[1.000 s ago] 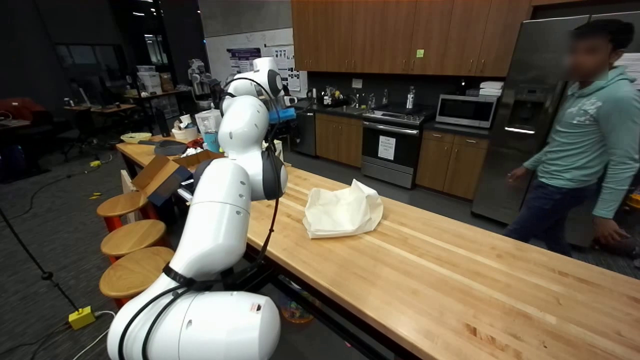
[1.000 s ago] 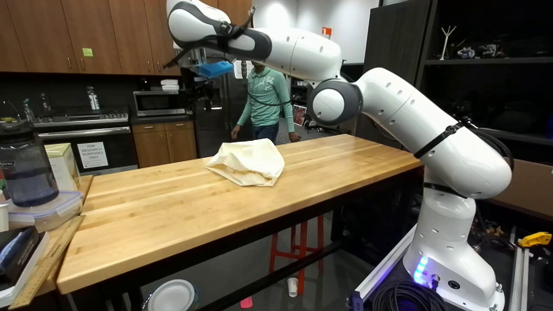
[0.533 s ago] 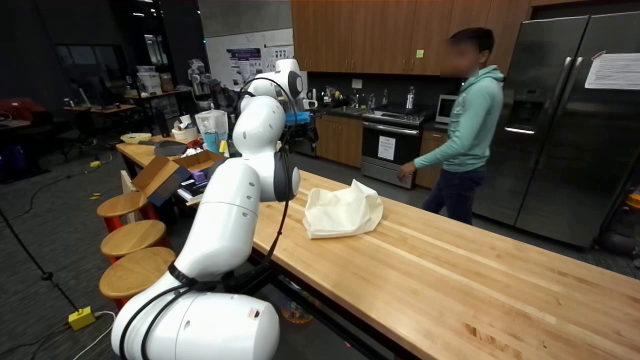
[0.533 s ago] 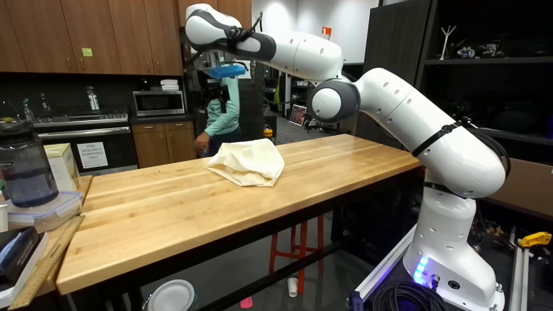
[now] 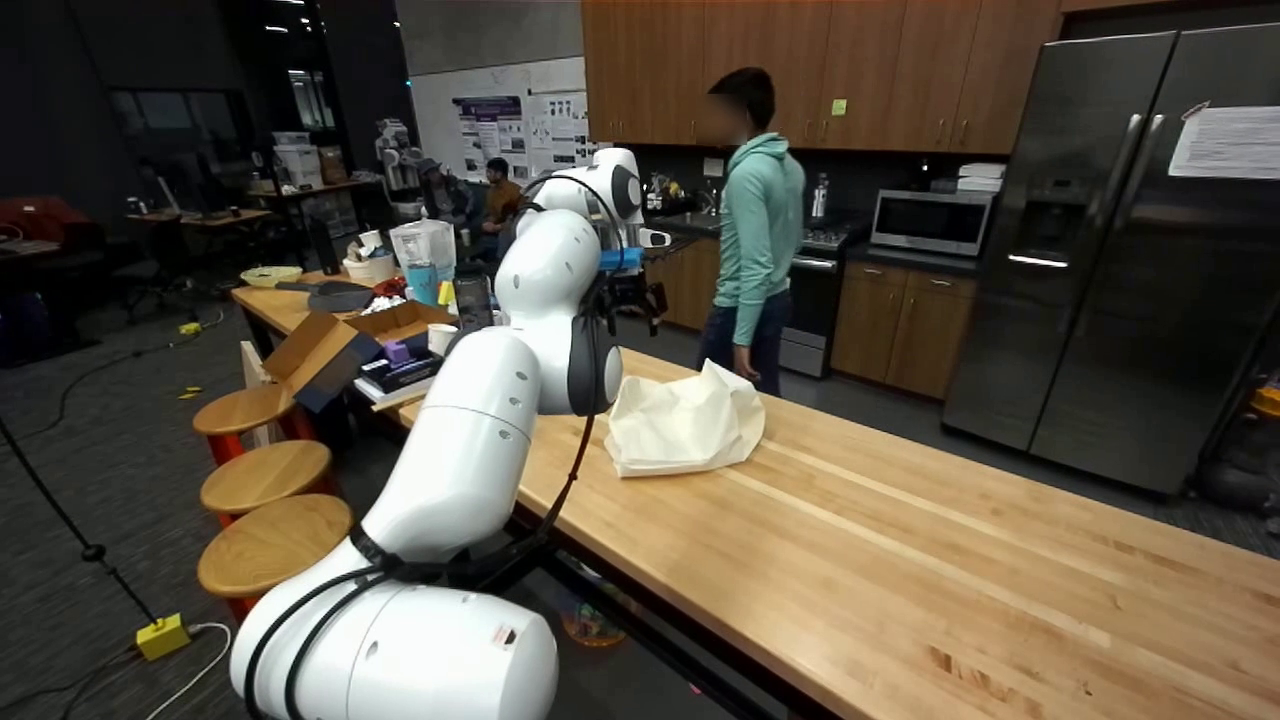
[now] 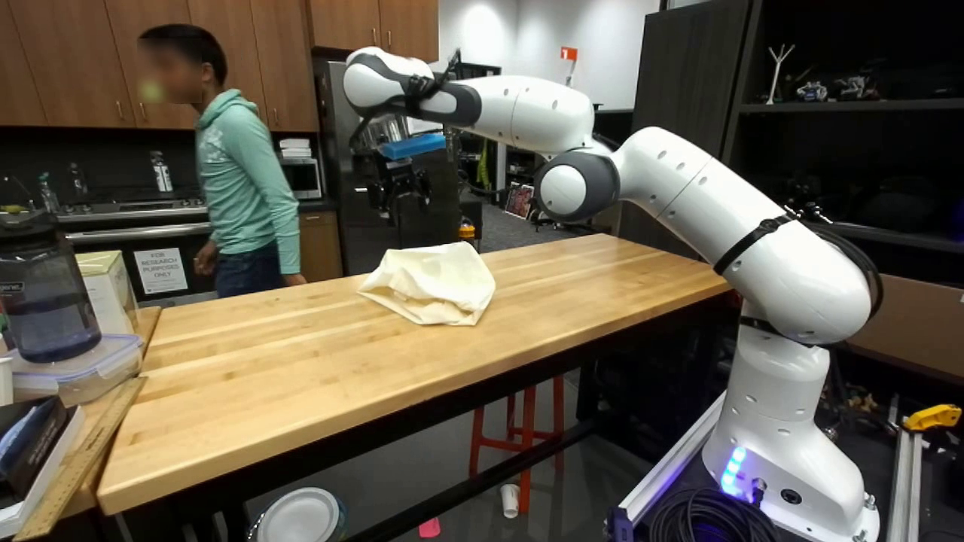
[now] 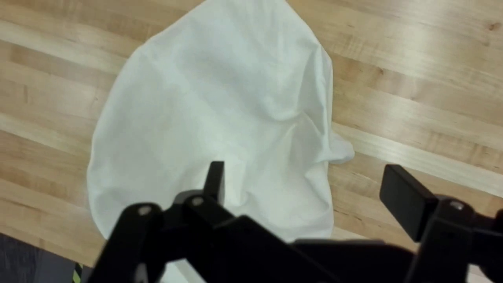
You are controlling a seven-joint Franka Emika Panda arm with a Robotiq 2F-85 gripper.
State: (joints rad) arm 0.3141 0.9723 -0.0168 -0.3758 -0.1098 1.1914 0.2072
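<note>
At the left of an exterior view, we noted a jug [image 6: 49, 301] that appeared to rest on a lidded tub [image 6: 113, 373], beyond the left end of the surface [image 6: 301, 357]. A wide swing of the arm [image 6: 693, 192] could, we judged, upset the jug. A man [image 6: 245, 181] was on the far side of the surface, near its edge; were he to lean in, he could come within the arm's sweep. Further right, the hand [image 7: 305, 179] hung above the cloth [image 6: 433, 278], clear of it, its fingers [image 7: 406, 200] wide apart with nothing between them. The cloth lay crumpled on the surface. In the wrist view, we found one finger over the cloth and the other over the surface beside it. A straight descent from there could drive that second fingertip onto the surface, since the cloth lay low and slack. A shallow bite could catch a single fold, which would likely slip. Whether anything lay beneath the cloth, we could not tell; a hard object could stop the fingers short.
</note>
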